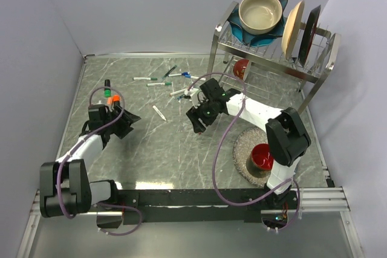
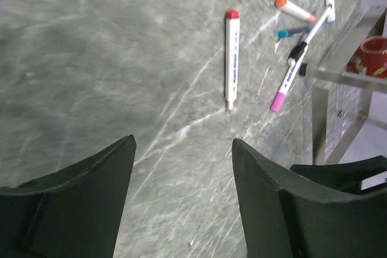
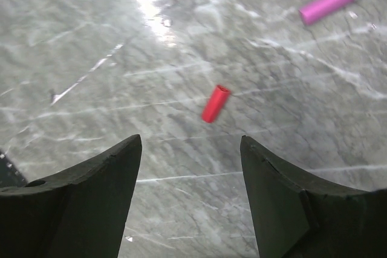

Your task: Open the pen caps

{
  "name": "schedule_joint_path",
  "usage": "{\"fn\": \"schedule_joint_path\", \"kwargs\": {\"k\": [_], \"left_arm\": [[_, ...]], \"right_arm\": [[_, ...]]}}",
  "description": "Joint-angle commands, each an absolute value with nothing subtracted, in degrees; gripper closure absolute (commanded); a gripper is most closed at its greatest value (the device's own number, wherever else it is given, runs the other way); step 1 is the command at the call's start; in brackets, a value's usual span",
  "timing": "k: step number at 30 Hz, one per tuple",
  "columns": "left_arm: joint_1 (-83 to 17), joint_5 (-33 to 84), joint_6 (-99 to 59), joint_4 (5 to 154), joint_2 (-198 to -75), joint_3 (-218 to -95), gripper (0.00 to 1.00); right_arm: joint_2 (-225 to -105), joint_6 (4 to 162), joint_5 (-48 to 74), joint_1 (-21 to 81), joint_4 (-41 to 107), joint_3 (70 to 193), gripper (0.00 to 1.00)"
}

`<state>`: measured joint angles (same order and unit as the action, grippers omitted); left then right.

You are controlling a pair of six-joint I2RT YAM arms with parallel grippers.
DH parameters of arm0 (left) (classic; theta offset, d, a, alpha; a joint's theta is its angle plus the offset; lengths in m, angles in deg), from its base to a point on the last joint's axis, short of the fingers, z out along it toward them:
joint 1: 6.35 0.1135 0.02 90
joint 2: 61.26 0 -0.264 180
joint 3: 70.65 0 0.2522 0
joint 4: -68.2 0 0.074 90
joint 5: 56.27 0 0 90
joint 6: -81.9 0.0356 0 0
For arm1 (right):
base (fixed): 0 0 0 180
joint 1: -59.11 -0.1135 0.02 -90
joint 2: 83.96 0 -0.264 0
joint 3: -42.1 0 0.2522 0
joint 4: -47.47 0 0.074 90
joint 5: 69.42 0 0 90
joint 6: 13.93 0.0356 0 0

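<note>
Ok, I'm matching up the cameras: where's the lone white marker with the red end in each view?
Top external: the marker lies alone, left of centre.
Left wrist: upper middle, red end uppermost.
Right wrist: not in it.
Shared landmark: the dish rack, upper right from above, at the right edge in the left wrist view.

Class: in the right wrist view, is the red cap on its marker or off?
Off: the red cap lies alone on the table, its hollow end empty.

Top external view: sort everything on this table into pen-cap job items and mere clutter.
Job:
loose red cap
pink-ended marker
scattered markers
green cap

Clutter:
dish rack
bowl
plates
red cup
round mat
</note>
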<state>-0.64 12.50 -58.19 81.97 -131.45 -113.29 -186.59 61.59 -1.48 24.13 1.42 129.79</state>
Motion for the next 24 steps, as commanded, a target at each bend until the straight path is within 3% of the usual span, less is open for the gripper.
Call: {"fn": "schedule_joint_path", "kwargs": {"k": [1,7,16,24], "left_arm": [[-5.29,13.68,-55.13,81.77,-134.99,-121.38,0.29],[-16.71,30.97,-54.51,100.54,-148.51,-142.27,0.24],[-25.42,43.48,-56.09,118.69,-168.21,-166.3,0.26],[-28.06,46.91,-56.09,126.69,-178.15,-176.51,0.4]], "right_arm": [[-183.71,58.85,-5.78,24.4,0.23,130.65,0.25],[-182.66,58.58,-6.58,24.75,0.4,130.04,0.25],[-181.08,59.28,-9.74,28.08,0.67,129.16,0.25],[-180.11,59.29,-11.23,29.49,0.75,128.81,0.25]]}}
